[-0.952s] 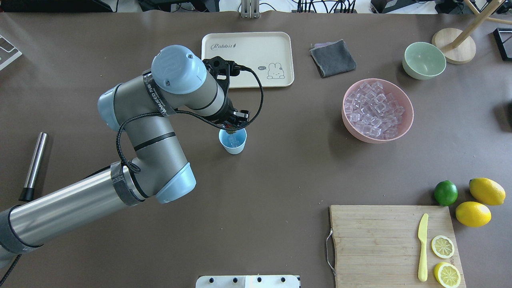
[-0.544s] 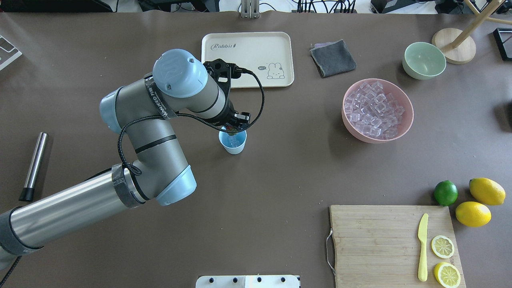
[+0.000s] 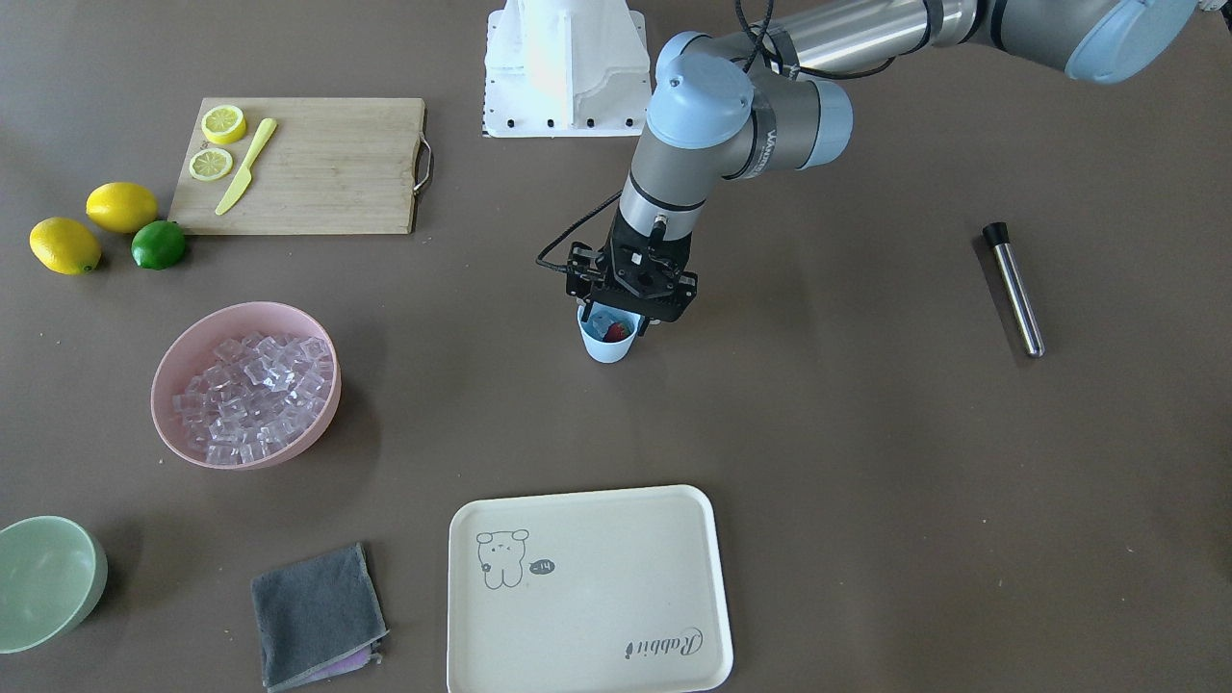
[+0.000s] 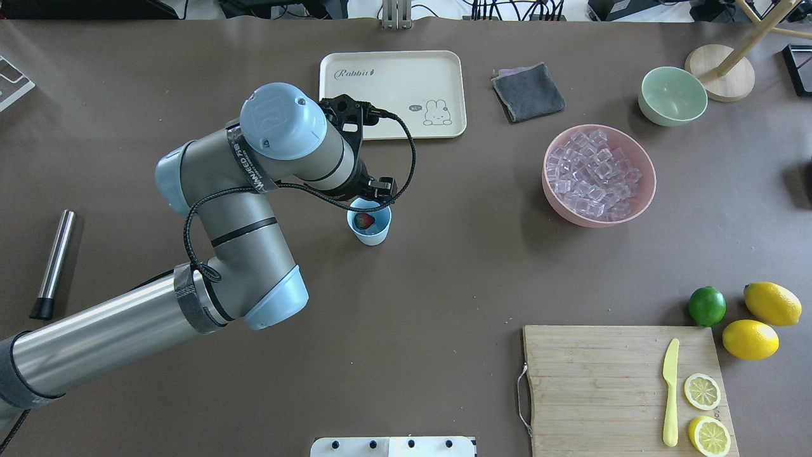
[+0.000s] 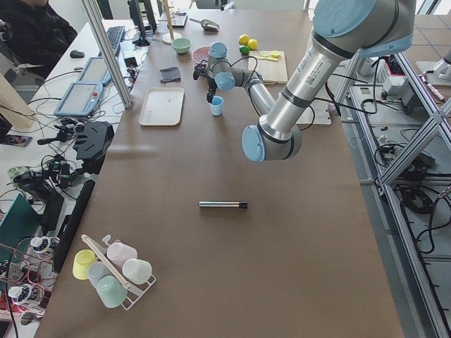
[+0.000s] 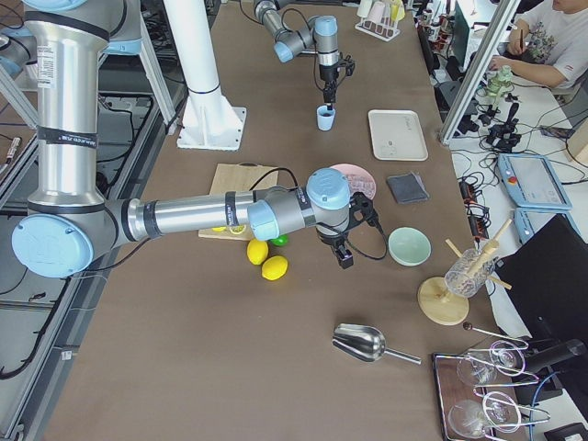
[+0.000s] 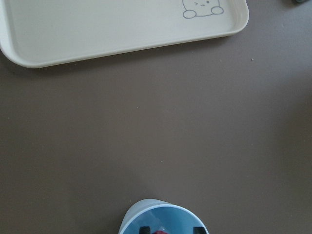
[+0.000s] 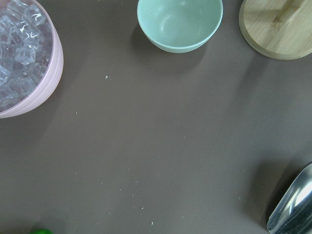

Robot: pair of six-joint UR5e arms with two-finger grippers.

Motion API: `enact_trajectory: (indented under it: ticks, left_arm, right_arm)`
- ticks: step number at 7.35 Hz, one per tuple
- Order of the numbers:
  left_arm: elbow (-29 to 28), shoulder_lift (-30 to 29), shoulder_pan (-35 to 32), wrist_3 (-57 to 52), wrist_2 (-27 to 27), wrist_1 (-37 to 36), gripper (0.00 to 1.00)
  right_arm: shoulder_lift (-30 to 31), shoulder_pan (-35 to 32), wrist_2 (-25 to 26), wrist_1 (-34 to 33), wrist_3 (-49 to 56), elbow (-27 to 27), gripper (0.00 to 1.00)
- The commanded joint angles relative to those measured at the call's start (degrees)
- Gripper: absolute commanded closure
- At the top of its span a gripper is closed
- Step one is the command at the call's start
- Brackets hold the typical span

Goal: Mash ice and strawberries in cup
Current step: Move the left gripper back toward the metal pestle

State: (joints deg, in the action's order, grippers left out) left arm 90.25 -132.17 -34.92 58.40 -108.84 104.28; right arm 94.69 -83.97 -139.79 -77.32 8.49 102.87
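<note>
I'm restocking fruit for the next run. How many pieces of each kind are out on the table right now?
Whole lemons: 2
Cut lemon pieces: 2
Lime: 1
Strawberry: 1
Total: 6

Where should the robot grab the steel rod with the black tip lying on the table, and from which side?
Grip the steel rod on its bare shaft near the middle, coming straight down from above and closing across its narrow width. It lies flat on the table, long, thin and round, so a mid-shaft hold probably keeps it balanced.
</note>
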Motion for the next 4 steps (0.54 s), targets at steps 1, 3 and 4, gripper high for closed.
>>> enact_trajectory:
  ticks: [1,3,4]
  left_arm:
    - [6.4,7.15,-7.13,0.56,-4.94,-0.66,0.25]
    - [6.36,16.12,-20.65,-5.09,-13.39,-0.57,0.25]
    - [3.21,17.38,-25.33,-10.71,-13.59,-0.57,0.26]
  right_arm:
    - [-0.2,-0.05,-0.13,-0.02,-0.14,0.22,0.05]
    - [-0.2,-0.05,-0.22,0.06,-1.36,0.75,0.05]
    - [-0.2,0.04,-0.22,0.15,-1.9,0.93,0.05]
